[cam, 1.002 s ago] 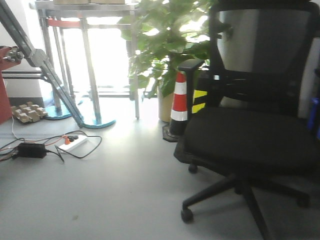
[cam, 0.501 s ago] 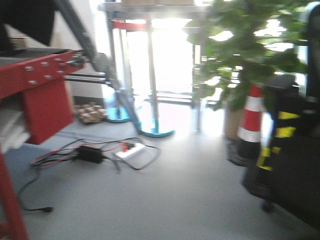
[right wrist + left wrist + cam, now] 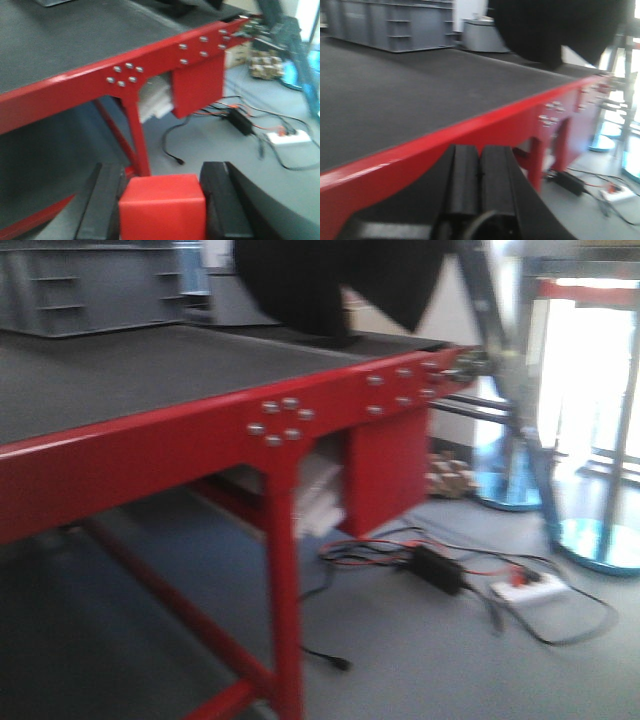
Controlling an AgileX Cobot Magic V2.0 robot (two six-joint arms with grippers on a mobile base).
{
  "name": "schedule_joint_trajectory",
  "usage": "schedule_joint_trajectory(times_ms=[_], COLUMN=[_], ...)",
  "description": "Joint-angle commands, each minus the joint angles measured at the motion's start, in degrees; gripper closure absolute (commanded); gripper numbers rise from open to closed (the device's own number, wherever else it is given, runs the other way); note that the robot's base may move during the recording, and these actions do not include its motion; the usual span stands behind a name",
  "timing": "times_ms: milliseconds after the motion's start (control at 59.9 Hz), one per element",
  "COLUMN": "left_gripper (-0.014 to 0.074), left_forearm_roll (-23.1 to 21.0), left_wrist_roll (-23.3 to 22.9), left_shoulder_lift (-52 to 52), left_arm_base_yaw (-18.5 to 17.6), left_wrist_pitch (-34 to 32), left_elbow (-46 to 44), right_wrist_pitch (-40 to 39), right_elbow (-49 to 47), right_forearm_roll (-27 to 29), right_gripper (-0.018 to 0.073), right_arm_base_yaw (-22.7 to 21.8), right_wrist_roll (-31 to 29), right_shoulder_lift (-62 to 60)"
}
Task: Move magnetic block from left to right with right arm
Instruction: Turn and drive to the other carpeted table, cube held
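Observation:
The magnetic block (image 3: 162,212), a plain bright-red cube, fills the bottom of the right wrist view. My right gripper (image 3: 160,181) is shut on it, one black finger pressed to each side face. It hangs in the air in front of the red-framed table (image 3: 75,85), above the floor. In the left wrist view my left gripper (image 3: 480,150) is shut with nothing in it, its two fingers touching. It sits in front of the table's red front edge (image 3: 470,125). Neither gripper shows in the front view.
The table carries a dark mat (image 3: 120,360), with grey crates (image 3: 90,290) at its back and a black shape (image 3: 340,280) overhanging it. On the floor to the right lie a black adapter (image 3: 440,568), a white power strip (image 3: 525,587) and cables, near a blue-footed metal stand (image 3: 600,540).
The front view has swung left: the office chair, plant and traffic cone have left the frame, and the red table now fills it. All views are motion-blurred.

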Motion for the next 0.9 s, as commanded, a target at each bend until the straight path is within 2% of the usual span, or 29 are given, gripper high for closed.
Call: schedule_joint_trajectory(times_ms=[0,718,885], left_gripper=[0.0713,0.0713,0.0713], left_forearm_roll=[0.0,0.0,0.0], left_wrist_roll=[-0.4,-0.4,-0.4], left_shoulder_lift=[-0.8,-0.8,-0.8], left_arm_base_yaw=[-0.2,-0.2,2.8], left_wrist_pitch=[-5.4,-5.4,-5.4], left_elbow=[0.5,0.5,0.5], right_wrist_pitch=[-4.8,-4.8,-4.8], right_elbow=[-1.5,-1.5,-1.5], right_forearm_roll=[-0.9,-0.9,-0.9], right_gripper=[0.0386,0.0386,0.0386], right_arm_base_yaw=[0.0,0.0,0.0], right_wrist_roll=[-0.6,-0.6,-0.6], right_shoulder_lift=[0.4,0.4,0.4])
